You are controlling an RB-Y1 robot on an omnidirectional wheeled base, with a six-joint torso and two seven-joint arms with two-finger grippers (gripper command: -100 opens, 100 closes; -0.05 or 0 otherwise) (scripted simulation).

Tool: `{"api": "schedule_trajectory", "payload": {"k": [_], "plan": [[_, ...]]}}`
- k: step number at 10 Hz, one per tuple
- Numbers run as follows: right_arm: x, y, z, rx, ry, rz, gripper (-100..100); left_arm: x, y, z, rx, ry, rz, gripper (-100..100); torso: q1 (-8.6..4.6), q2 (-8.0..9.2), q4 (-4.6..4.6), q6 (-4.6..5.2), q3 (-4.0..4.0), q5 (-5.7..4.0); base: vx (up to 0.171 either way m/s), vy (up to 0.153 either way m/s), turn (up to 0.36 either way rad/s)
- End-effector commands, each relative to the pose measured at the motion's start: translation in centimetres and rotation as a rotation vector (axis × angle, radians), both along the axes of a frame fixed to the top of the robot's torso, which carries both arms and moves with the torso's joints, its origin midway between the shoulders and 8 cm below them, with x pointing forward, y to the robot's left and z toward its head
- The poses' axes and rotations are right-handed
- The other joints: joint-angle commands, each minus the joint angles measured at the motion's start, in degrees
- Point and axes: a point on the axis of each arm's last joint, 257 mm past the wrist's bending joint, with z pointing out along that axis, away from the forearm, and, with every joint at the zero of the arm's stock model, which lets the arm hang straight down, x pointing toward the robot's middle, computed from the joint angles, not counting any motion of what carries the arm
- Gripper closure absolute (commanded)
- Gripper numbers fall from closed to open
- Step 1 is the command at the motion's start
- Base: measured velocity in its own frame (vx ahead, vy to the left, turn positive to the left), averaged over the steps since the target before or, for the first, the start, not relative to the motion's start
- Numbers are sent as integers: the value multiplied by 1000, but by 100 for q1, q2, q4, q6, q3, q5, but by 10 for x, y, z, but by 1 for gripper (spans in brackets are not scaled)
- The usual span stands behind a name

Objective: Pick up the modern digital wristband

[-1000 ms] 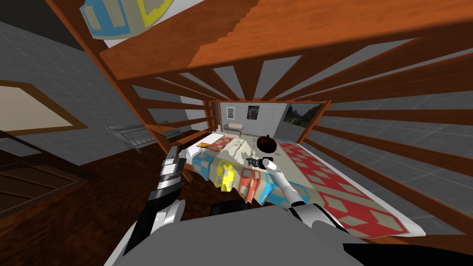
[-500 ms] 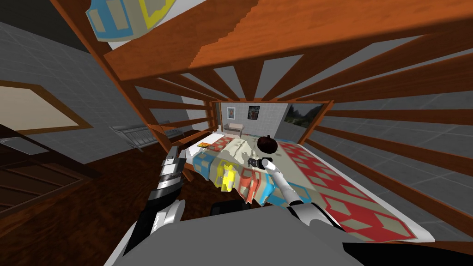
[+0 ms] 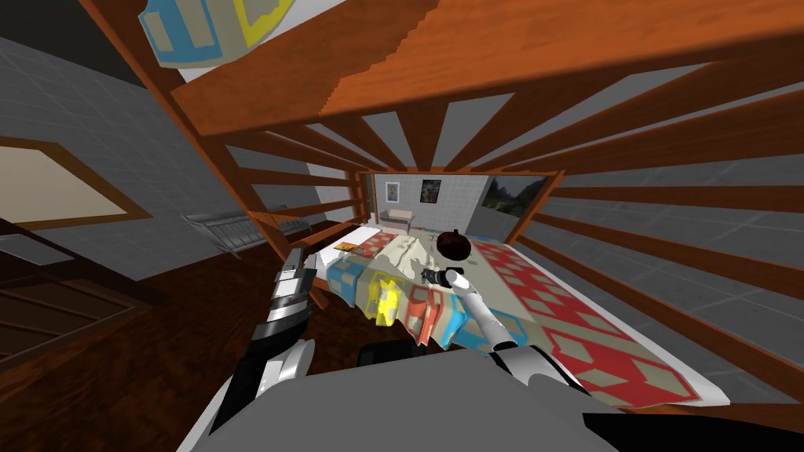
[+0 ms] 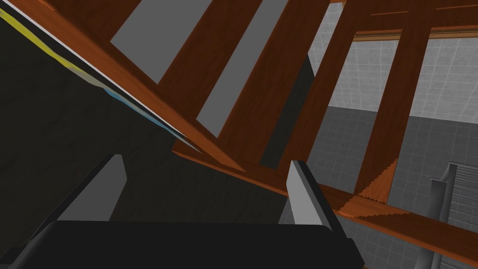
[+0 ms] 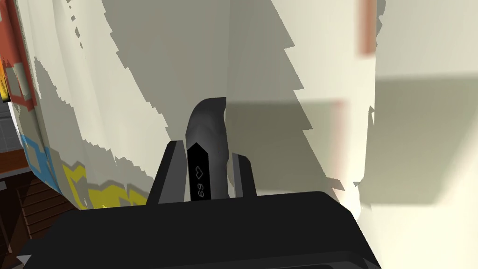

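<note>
Right gripper pinches the dark digital wristband between its fingers, close against the patterned quilt; the grasp looks made, so next calls for a steady lift clear of the quilt.

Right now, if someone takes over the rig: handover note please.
Right hand: shut on the dark wristband, display facing the wrist camera, over the cream bedcover.
Left hand: open, empty, beside the wooden bed frame.
Done: reach and grasp.
Left: lift the wristband clear; I cannot tell whether it is off the cover yet.
</note>
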Motion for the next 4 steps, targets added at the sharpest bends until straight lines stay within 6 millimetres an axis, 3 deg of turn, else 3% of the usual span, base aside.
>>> {"api": "schedule_trajectory", "payload": {"k": [1,3,4], "plan": [[-3,-2,6,0,2,11,100,0,0,0,0,0,0,0,0,0,0,0,0,0,-12,12,-97],[-3,-3,6,-1,2,12,100,0,0,0,0,0,0,0,3,5,1,-3,3,-1,-11,9,-36],[-4,-3,6,-1,3,13,0,0,0,0,0,0,0,0,3,1,0,-7,1,-2,0,0,0]]}}
